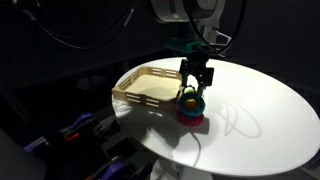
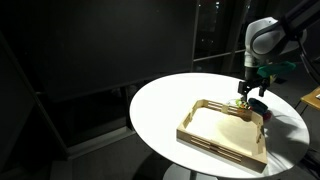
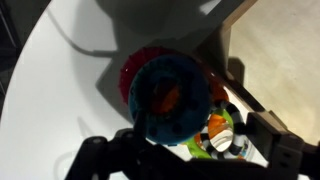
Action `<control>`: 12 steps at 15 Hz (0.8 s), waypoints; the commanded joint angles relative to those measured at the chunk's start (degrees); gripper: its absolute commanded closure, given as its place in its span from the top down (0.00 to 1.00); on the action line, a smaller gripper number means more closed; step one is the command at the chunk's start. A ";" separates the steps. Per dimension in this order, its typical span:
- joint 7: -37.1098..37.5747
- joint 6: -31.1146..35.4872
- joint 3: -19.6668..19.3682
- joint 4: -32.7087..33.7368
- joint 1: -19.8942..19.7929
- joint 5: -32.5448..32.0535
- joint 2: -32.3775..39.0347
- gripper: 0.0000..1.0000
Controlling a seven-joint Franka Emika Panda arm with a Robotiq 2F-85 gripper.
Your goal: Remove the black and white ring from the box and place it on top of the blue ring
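In both exterior views the box [image 1: 135, 96], at the left on the white desk [image 1: 270, 125], has a bare floor, so I judge the black and white ring is already out of it. I can pick that ring out in the wrist view, just right of and below the blue ring. It is between my fingers [image 1: 196, 86], which hang just right of the box, directly over the blue ring [image 1: 189, 103]. They are open, not clenched on it.

If I pick it up, letting go off-centre could send it sliding off the blue ring onto the desk, or against the box wall just beside the stack. Coming down too low could shove the stack over.

Only the wrist view looks straight down. From left to right it shows the red ring [image 3: 128, 72] peeking out from under the blue one, the orange centre [image 3: 168, 96], then the box wall. That is my guide for centring. The exterior views show my height above the stack, which the wrist view cannot.
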 commanded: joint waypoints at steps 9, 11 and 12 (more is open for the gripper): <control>-5.31 -4.21 3.15 0.09 -1.43 2.71 -3.21 1.00; -7.93 -5.48 3.90 -0.19 -1.68 4.07 -4.38 1.00; -9.34 -6.57 4.23 -0.25 -1.80 4.85 -5.01 1.00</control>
